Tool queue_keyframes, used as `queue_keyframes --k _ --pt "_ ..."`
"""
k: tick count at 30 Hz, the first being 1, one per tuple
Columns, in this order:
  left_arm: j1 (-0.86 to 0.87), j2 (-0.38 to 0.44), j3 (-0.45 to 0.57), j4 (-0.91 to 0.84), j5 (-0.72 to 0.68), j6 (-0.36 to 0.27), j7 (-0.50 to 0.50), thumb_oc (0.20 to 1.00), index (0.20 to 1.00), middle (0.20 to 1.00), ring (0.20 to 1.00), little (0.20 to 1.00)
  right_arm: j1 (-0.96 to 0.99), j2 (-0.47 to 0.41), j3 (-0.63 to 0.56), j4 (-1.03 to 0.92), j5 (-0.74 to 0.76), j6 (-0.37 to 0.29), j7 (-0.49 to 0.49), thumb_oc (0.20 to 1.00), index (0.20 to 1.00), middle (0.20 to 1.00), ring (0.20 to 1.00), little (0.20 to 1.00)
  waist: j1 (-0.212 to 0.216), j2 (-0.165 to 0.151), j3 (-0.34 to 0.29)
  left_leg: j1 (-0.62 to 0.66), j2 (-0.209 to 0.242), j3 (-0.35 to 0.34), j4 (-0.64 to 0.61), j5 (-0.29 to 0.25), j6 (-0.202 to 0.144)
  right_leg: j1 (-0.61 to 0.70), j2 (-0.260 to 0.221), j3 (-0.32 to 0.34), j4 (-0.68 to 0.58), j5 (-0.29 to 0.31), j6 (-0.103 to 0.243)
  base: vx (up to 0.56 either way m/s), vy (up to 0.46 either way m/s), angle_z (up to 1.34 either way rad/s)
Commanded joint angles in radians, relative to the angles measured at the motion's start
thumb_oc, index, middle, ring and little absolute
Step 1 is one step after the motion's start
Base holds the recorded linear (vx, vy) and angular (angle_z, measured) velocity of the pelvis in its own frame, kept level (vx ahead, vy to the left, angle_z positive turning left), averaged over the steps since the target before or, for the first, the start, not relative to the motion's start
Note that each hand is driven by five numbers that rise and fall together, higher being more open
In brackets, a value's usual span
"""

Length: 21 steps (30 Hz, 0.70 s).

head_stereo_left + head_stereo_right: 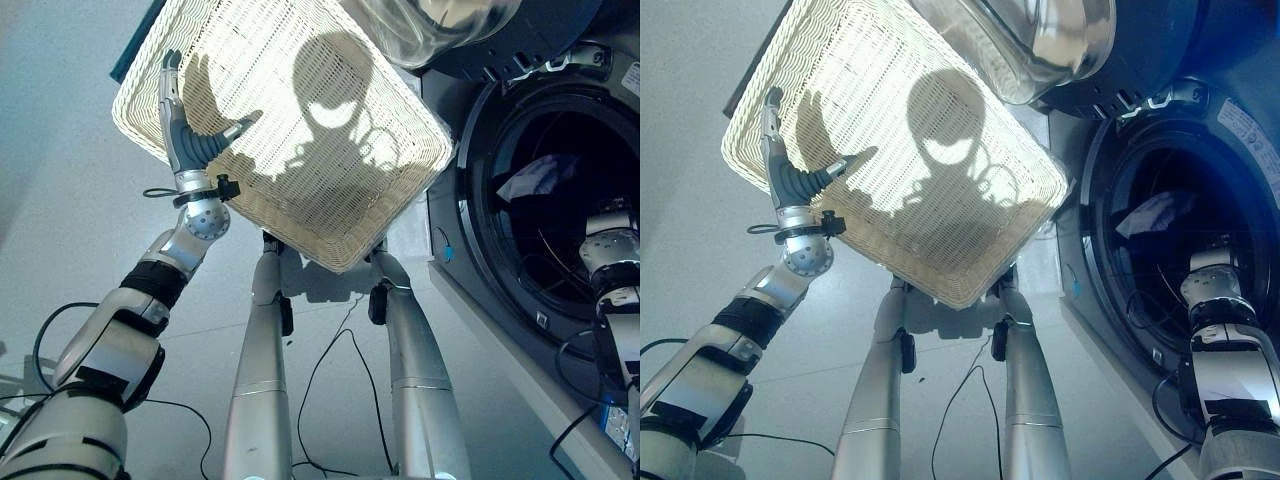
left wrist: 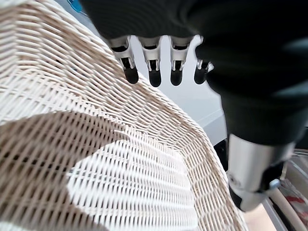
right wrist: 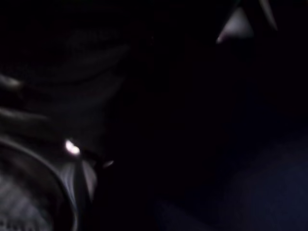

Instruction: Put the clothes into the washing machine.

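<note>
Overhead, left hand (image 1: 188, 135) fingers (image 2: 154, 72) straight against basket (image 1: 300, 150); right hand's fingers unreadable inside drum (image 1: 1170, 270).

— What do we see of the left arm (image 1: 110, 350)?
— Silver-grey shells, black bands, a ball-shaped silver wrist; we note a dark ribbed cover on the left hand (image 1: 190, 142).
— Its fingers (image 2: 153, 72)?
— Silver, dark-tipped. The right arm (image 1: 1225, 350) is likewise silver-grey, black-banded.
</note>
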Motion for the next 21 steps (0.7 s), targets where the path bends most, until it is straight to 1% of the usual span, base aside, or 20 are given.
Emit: queue_keyframes --k 1,2,3,4,5,6,7,8,9,10,12,13,14,15,16,17,19,20,21 --pt "-0.025 -0.022 0.029 0.0 -0.013 -0.032 0.004 1.0 1.0 1.0 1.0 1.0 0.022 -0.134 0.069 0.039 -0.431 0.153 0.05 1.0 1.0 1.0 1.0 1.0 -0.019 -0.005 -0.02 0.01 -0.041 0.029 0.133 -0.151 -0.006 0.079 0.019 -0.023 -0.19 0.17 0.132 0.0 0.0 0.0" --pt "-0.038 -0.023 0.018 -0.001 -0.022 -0.022 0.006 1.0 1.0 1.0 1.0 1.0 0.012 -0.133 0.123 0.033 -0.589 0.185 0.039 1.0 1.0 1.0 1.0 1.0 -0.017 -0.002 -0.02 0.01 -0.046 0.026 0.134 -0.15 -0.003 0.076 0.019 -0.021 -0.19 0.172 0.131 0.0 0.004 0.03" --pt "-0.052 -0.025 0.008 -0.002 -0.031 -0.013 0.009 1.0 1.0 1.0 1.0 1.0 -0.014 -0.131 0.185 0.029 -0.653 0.226 0.04 1.0 1.0 1.0 1.0 1.0 -0.016 0.002 -0.02 0.005 -0.048 0.027 0.136 -0.15 -0.002 0.071 0.017 -0.022 -0.191 0.174 0.131 0.0 0.02 0.04" --pt "-0.06 -0.025 0.005 0.002 -0.039 -0.013 0.004 1.0 1.0 1.0 1.0 1.0 -0.035 -0.128 0.218 0.041 -0.726 0.249 0.044 1.0 1.0 1.0 1.0 1.0 -0.016 0.007 -0.02 0.002 -0.048 0.03 0.138 -0.15 -0.003 0.066 0.015 -0.022 -0.191 0.172 0.131 0.0 0.025 0.04" --pt "-0.064 -0.023 0.005 0.005 -0.044 -0.015 0.0 1.0 1.0 1.0 1.0 1.0 -0.042 -0.127 0.234 0.048 -0.767 0.258 0.049 1.0 1.0 1.0 1.0 1.0 -0.015 0.009 -0.02 0.001 -0.048 0.031 0.137 -0.149 -0.002 0.066 0.015 -0.022 -0.191 0.171 0.13 0.0 0.023 0.03" --pt "-0.068 -0.023 0.003 0.008 -0.049 -0.017 -0.002 1.0 1.0 1.0 1.0 1.0 -0.047 -0.125 0.248 0.054 -0.789 0.257 0.044 1.0 1.0 1.0 1.0 1.0 -0.015 0.01 -0.02 0.001 -0.048 0.032 0.136 -0.148 -0.002 0.066 0.014 -0.023 -0.191 0.171 0.13 -0.01 0.033 0.03" --pt "-0.075 -0.023 0.0 0.016 -0.056 -0.027 -0.004 1.0 1.0 1.0 1.0 1.0 -0.056 -0.119 0.277 0.064 -0.844 0.255 0.037 1.0 1.0 1.0 1.0 1.0 -0.014 0.015 -0.02 0.001 -0.049 0.034 0.134 -0.147 -0.002 0.064 0.014 -0.023 -0.192 0.17 0.13 -0.01 0.037 0.02" --pt "-0.074 -0.024 0.0 0.018 -0.057 -0.032 -0.003 1.0 1.0 1.0 1.0 1.0 -0.055 -0.114 0.28 0.064 -0.869 0.252 0.033 1.0 1.0 1.0 1.0 1.0 -0.015 0.017 -0.02 0.0 -0.049 0.035 0.133 -0.146 -0.002 0.063 0.014 -0.023 -0.192 0.17 0.13 -0.01 0.051 0.02" --pt "-0.075 -0.03 0.003 0.018 -0.052 -0.036 -0.002 1.0 1.0 1.0 1.0 1.0 -0.053 -0.103 0.291 0.059 -0.916 0.241 0.005 1.0 1.0 1.0 1.0 1.0 -0.015 0.021 -0.02 0.0 -0.049 0.04 0.125 -0.144 0.0 0.062 0.014 -0.021 -0.196 0.17 0.131 -0.01 0.031 0.01" --pt "-0.076 -0.03 0.002 0.018 -0.052 -0.036 -0.002 1.0 1.0 1.0 1.0 1.0 -0.052 -0.102 0.293 0.057 -0.916 0.241 0.002 1.0 1.0 1.0 1.0 1.0 -0.015 0.021 -0.02 0.001 -0.049 0.041 0.124 -0.143 0.0 0.062 0.014 -0.021 -0.196 0.17 0.131 -0.01 0.034 0.0" --pt "-0.068 -0.039 0.004 0.015 -0.043 -0.039 0.007 1.0 1.0 1.0 1.0 1.0 -0.04 -0.087 0.308 0.039 -0.986 0.224 -0.044 1.0 1.0 1.0 1.0 1.0 -0.016 0.024 -0.02 -0.001 -0.047 0.046 0.118 -0.141 0.002 0.059 0.014 -0.019 -0.198 0.169 0.132 0.0 0.0 0.0" --pt "-0.067 -0.041 0.004 0.015 -0.042 -0.041 0.009 1.0 1.0 1.0 1.0 1.0 -0.036 -0.084 0.309 0.035 -0.996 0.22 -0.049 1.0 1.0 1.0 1.0 1.0 -0.017 0.024 -0.02 -0.001 -0.047 0.046 0.116 -0.141 0.002 0.06 0.014 -0.019 -0.199 0.169 0.133 0.0 0.0 0.0" --pt "-0.061 -0.043 0.009 0.012 -0.04 -0.042 0.012 1.0 1.0 1.0 1.0 1.0 -0.022 -0.077 0.312 0.02 -1.066 0.209 -0.07 1.0 1.0 1.0 1.0 1.0 -0.019 0.023 -0.02 -0.001 -0.047 0.049 0.114 -0.141 0.002 0.06 0.013 -0.018 -0.201 0.169 0.134 0.0 0.0 0.0" --pt "-0.059 -0.044 0.012 0.009 -0.039 -0.04 0.013 1.0 1.0 1.0 1.0 1.0 -0.018 -0.076 0.322 0.004 -1.096 0.209 -0.082 1.0 1.0 1.0 1.0 1.0 -0.021 0.023 -0.02 -0.002 -0.047 0.051 0.113 -0.141 0.003 0.058 0.014 -0.018 -0.201 0.17 0.134 -0.01 0.035 0.02" --pt "-0.057 -0.046 0.016 0.005 -0.038 -0.038 0.014 1.0 1.0 1.0 1.0 1.0 -0.013 -0.071 0.343 -0.029 -1.151 0.227 -0.085 1.0 1.0 1.0 1.0 1.0 -0.024 0.021 -0.02 -0.002 -0.047 0.054 0.112 -0.141 0.003 0.056 0.014 -0.016 -0.203 0.17 0.134 -0.01 0.037 0.02" --pt "-0.052 -0.046 0.02 0.001 -0.037 -0.039 0.016 1.0 1.0 1.0 1.0 1.0 0.002 -0.067 0.348 -0.053 -1.195 0.228 -0.085 1.0 1.0 1.0 1.0 1.0 -0.027 0.021 -0.02 -0.002 -0.045 0.057 0.11 -0.14 0.002 0.055 0.014 -0.015 -0.203 0.169 0.135 -0.01 0.04 0.02" --pt "-0.048 -0.047 0.024 -0.003 -0.036 -0.038 0.018 1.0 1.0 1.0 1.0 1.0 0.016 -0.066 0.366 -0.086 -1.222 0.235 -0.093 1.0 1.0 1.0 1.0 1.0 -0.029 0.019 -0.02 -0.002 -0.044 0.06 0.108 -0.138 0.002 0.055 0.014 -0.015 -0.204 0.168 0.134 0.0 0.016 0.0" --pt "-0.038 -0.05 0.031 -0.011 -0.027 -0.039 0.022 1.0 1.0 1.0 1.0 1.0 0.039 -0.059 0.386 -0.132 -1.239 0.239 -0.109 1.0 1.0 1.0 1.0 1.0 -0.033 0.017 -0.02 -0.004 -0.042 0.064 0.108 -0.138 0.001 0.052 0.014 -0.011 -0.204 0.166 0.135 0.0 0.033 0.0" --pt "-0.035 -0.05 0.034 -0.014 -0.026 -0.038 0.024 1.0 1.0 1.0 1.0 1.0 0.056 -0.056 0.393 -0.158 -1.265 0.231 -0.116 1.0 1.0 1.0 1.0 1.0 -0.037 0.015 -0.02 -0.003 -0.041 0.066 0.106 -0.138 0.0 0.052 0.014 -0.01 -0.205 0.165 0.135 -0.01 0.034 0.0"
